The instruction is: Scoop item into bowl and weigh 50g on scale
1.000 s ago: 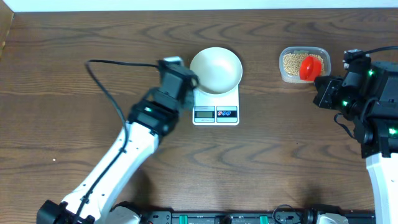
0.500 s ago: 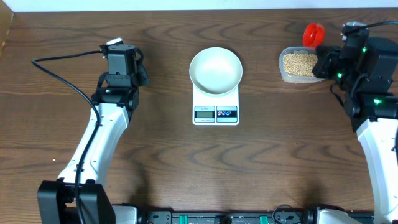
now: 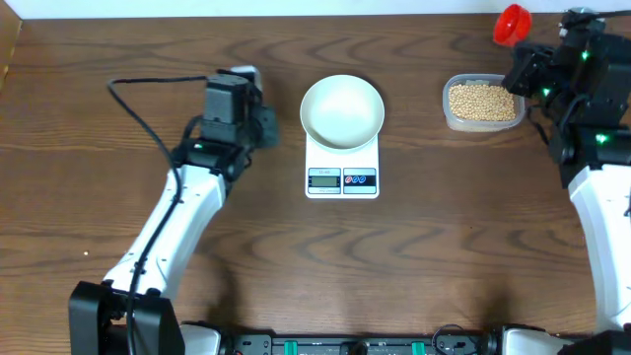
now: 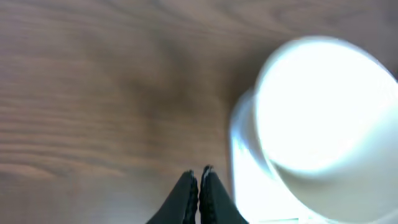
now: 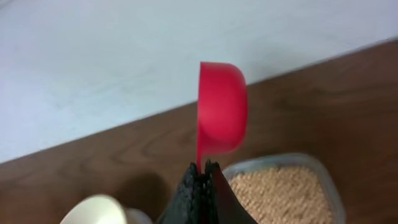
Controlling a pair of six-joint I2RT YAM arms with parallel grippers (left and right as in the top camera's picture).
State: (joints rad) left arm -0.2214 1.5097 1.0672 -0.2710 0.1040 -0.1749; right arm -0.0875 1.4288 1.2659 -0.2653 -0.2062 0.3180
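The white bowl (image 3: 341, 110) stands on the white scale (image 3: 342, 168) at the table's middle; it looks empty. It also shows in the left wrist view (image 4: 323, 106) on the scale (image 4: 249, 180). Beige beans (image 3: 481, 100) fill a clear tub (image 3: 482, 120) at the right, also in the right wrist view (image 5: 277, 193). My right gripper (image 5: 204, 165) is shut on the handle of a red scoop (image 5: 221, 115), held above the table's far edge; the scoop also shows in the overhead view (image 3: 511, 22). My left gripper (image 4: 199, 172) is shut and empty, left of the scale.
The left arm (image 3: 177, 217) reaches across the left half of the brown wooden table (image 3: 424, 266). A white wall (image 5: 124, 62) runs behind the table's far edge. A black rail (image 3: 345, 345) lines the near edge.
The right gripper has lifted the red scoop out of the tub and back toward the far edge. The left arm pulled away from the bowl, then swung back toward the scale.
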